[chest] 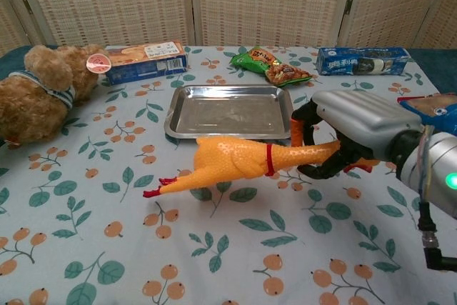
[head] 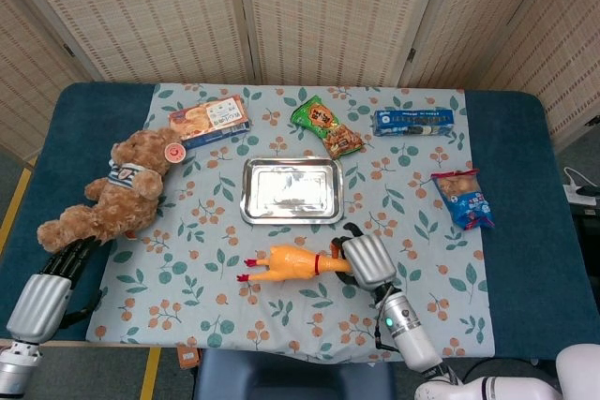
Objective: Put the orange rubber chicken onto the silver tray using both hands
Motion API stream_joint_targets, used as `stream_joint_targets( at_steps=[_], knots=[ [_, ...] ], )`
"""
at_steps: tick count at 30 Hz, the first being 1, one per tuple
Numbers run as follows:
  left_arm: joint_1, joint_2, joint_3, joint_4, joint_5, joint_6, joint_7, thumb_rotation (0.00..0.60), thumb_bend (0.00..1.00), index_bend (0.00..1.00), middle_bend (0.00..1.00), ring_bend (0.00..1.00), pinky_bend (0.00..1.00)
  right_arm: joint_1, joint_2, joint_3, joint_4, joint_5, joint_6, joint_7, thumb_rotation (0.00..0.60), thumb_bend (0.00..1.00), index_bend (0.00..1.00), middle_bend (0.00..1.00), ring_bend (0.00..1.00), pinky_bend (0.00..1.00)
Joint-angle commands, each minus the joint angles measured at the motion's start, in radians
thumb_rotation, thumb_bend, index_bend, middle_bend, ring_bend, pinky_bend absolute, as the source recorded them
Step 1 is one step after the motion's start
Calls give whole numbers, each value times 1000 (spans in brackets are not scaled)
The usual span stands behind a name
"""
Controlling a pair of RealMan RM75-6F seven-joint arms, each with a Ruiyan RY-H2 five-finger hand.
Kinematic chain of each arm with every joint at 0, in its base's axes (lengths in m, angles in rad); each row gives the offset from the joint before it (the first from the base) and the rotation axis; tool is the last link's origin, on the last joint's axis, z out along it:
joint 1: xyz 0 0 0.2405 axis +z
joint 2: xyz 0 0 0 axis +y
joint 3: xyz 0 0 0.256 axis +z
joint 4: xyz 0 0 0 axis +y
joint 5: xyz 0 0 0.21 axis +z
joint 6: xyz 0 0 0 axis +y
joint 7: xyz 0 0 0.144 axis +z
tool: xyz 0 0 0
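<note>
The orange rubber chicken (head: 286,262) (chest: 235,163) hangs lifted at its head end, red feet drooping toward the cloth at the left. My right hand (head: 365,259) (chest: 350,130) grips its neck and head, fingers curled around them. The silver tray (head: 292,190) (chest: 230,111) lies just beyond the chicken with nothing in it. My left hand (head: 62,264) shows only in the head view, at the table's front left edge near the teddy bear's leg; its fingers hold nothing.
A brown teddy bear (head: 112,195) lies at the left. A biscuit box (head: 209,119), a green snack bag (head: 325,125) and a blue cookie pack (head: 413,121) line the back. A blue snack bag (head: 462,198) lies at the right.
</note>
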Motion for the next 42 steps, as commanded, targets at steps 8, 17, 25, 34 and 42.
stream_joint_targets(
  at_steps=[8, 17, 25, 34, 42],
  knots=[
    [-103, -83, -38, -191, 75, -92, 230, 600, 376, 0, 131, 146, 271, -41, 136, -7, -89, -96, 23, 147, 600, 309, 837, 572, 611, 710],
    [-208, -162, -73, -333, -83, -306, 160, 600, 350, 0, 15, 48, 225, -57, 182, 26, -74, -137, 35, 288, 600, 309, 837, 574, 612, 710],
    [-290, -270, -161, -315, -246, -390, 151, 600, 336, 0, 0, 0, 160, -52, 165, 40, -62, -134, 19, 318, 600, 309, 837, 574, 612, 710],
    [-349, -382, -207, -299, -320, -410, 167, 600, 336, 0, 0, 0, 127, -44, 127, 54, -43, -126, 8, 325, 600, 309, 837, 574, 612, 710],
    [-404, -450, -225, -259, -363, -452, 161, 600, 342, 0, 0, 0, 129, -39, 106, 60, -28, -125, -4, 344, 600, 309, 837, 574, 612, 710]
  ],
)
